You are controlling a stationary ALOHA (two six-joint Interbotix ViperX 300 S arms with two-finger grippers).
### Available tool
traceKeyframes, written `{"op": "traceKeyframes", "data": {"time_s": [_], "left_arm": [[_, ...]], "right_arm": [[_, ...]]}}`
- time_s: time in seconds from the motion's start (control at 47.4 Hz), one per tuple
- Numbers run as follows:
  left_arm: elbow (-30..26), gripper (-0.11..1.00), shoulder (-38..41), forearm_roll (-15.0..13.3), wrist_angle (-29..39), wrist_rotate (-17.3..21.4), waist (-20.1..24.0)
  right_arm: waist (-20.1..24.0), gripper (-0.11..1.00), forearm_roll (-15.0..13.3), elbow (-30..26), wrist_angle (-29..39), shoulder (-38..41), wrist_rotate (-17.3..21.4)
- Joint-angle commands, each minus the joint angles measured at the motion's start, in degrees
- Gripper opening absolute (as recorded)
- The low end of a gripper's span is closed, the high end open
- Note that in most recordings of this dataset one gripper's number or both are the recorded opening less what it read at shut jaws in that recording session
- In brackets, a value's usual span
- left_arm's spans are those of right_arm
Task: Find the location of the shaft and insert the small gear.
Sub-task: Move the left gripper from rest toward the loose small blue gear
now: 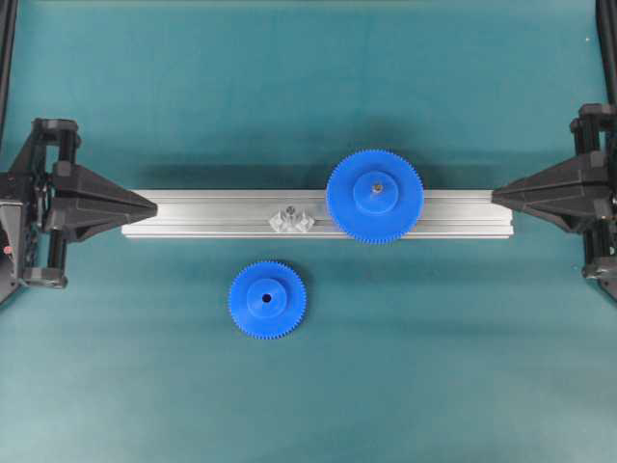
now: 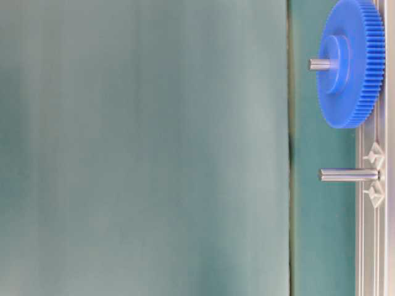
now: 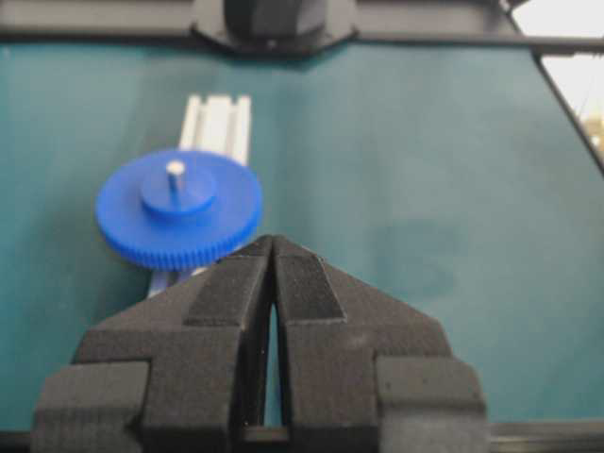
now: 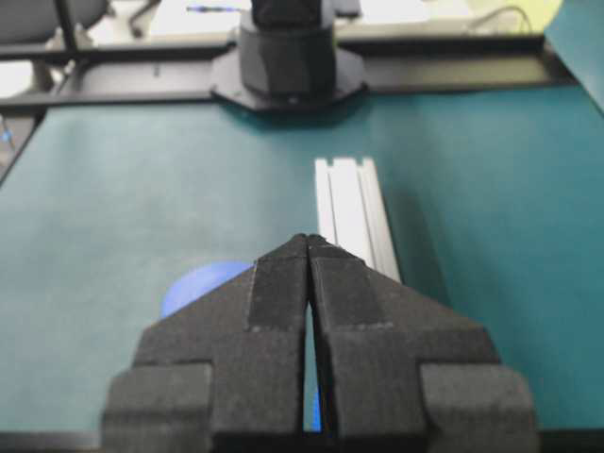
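Nothing of the task looks done: small gear (image 1: 268, 300) lies flat on the green mat (image 1: 308, 87), just in front of the aluminium rail (image 1: 202, 214) and untouched, while the bare shaft (image 2: 347, 175) stands on its silver bracket (image 1: 292, 221) mid-rail. Left gripper (image 1: 147, 205) and right gripper (image 1: 499, 196) sit at opposite rail ends, jaws pressed together, empty. Large gear (image 1: 374, 196), already on its own pin just beside the shaft, crowds the insertion spot; picking and seating remain.
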Motion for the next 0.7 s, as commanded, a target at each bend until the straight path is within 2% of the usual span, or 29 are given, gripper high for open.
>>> {"op": "traceKeyframes", "data": {"time_s": [0.0,0.105,0.274,0.675], "left_arm": [[-1.67,0.00,0.09,0.18,2.02,-0.09,-0.26],[-2.11,0.00,0.18,0.18,5.10,-0.18,-0.88],[-3.34,0.00,1.05,0.18,8.53,-0.26,-1.67],[-5.63,0.00,7.82,0.18,11.07,0.00,-3.25]], "right_arm": [[-0.88,-0.01,0.09,-0.62,0.97,0.44,1.41],[-1.49,-0.01,0.09,-0.70,3.60,0.70,2.99],[-1.76,-0.01,0.09,-0.53,6.77,0.70,3.25],[-3.16,-0.01,0.09,-0.53,10.28,0.70,3.34]]}}
